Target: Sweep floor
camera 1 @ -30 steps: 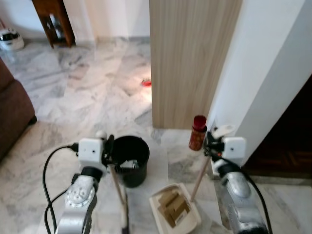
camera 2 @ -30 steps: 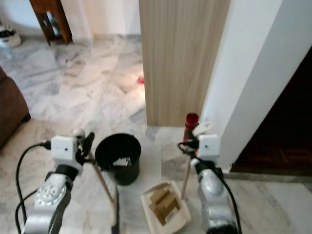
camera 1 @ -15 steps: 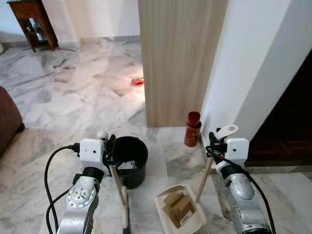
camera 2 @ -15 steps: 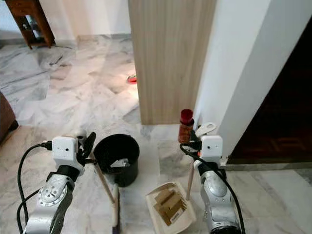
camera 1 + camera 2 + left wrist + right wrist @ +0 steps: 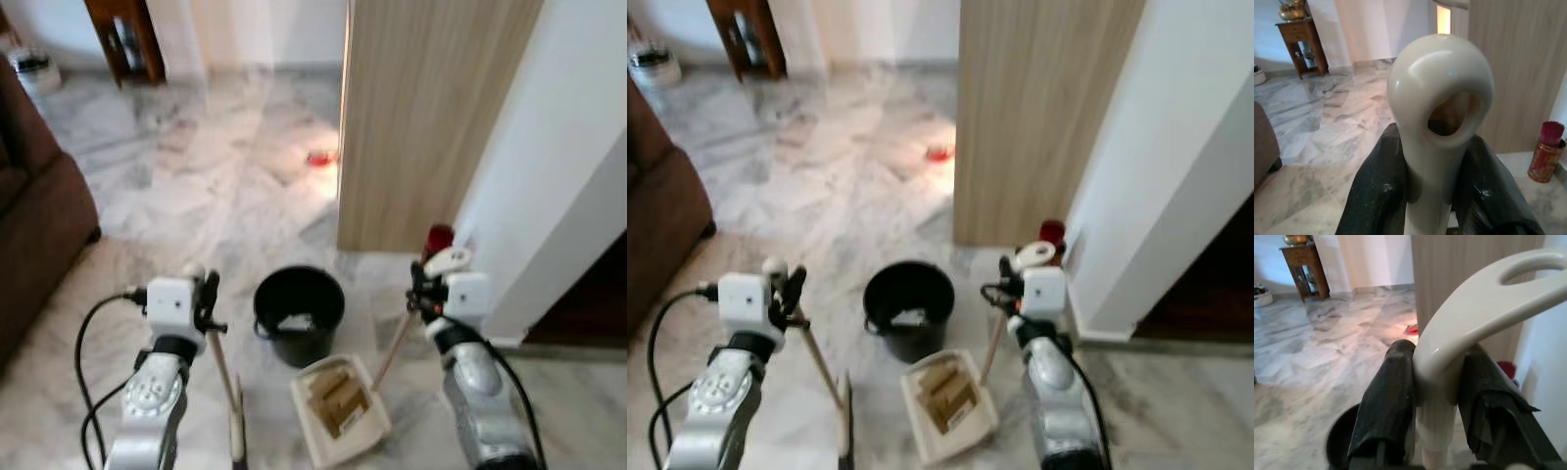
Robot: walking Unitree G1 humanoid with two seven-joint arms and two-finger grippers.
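Note:
My left gripper (image 5: 208, 305) is shut on the wooden stick of a broom (image 5: 223, 377), just below its cream cap; the stick slants down to the floor. In the left wrist view the cap (image 5: 1440, 93) stands between the black fingers (image 5: 1376, 191). My right gripper (image 5: 417, 296) is shut on the long handle of a cream dustpan (image 5: 338, 411), which rests on the marble floor with brown cardboard scraps (image 5: 333, 397) in it. The looped handle end (image 5: 1484, 308) shows in the right wrist view. A black bin (image 5: 299, 311) stands just beyond the dustpan, between the arms.
A brown sofa (image 5: 39, 215) stands at the left. A wooden panel (image 5: 431, 117) and a white wall (image 5: 568, 166) rise ahead right, with a red can (image 5: 438, 238) at their foot. A small red item (image 5: 318, 158) lies farther off, and a wooden side table (image 5: 127, 39) stands at the back.
The whole view has swung, bringing more of the sofa in at the left. The dustpan now lies closer to the bin. Both grippers keep their hold on the handles.

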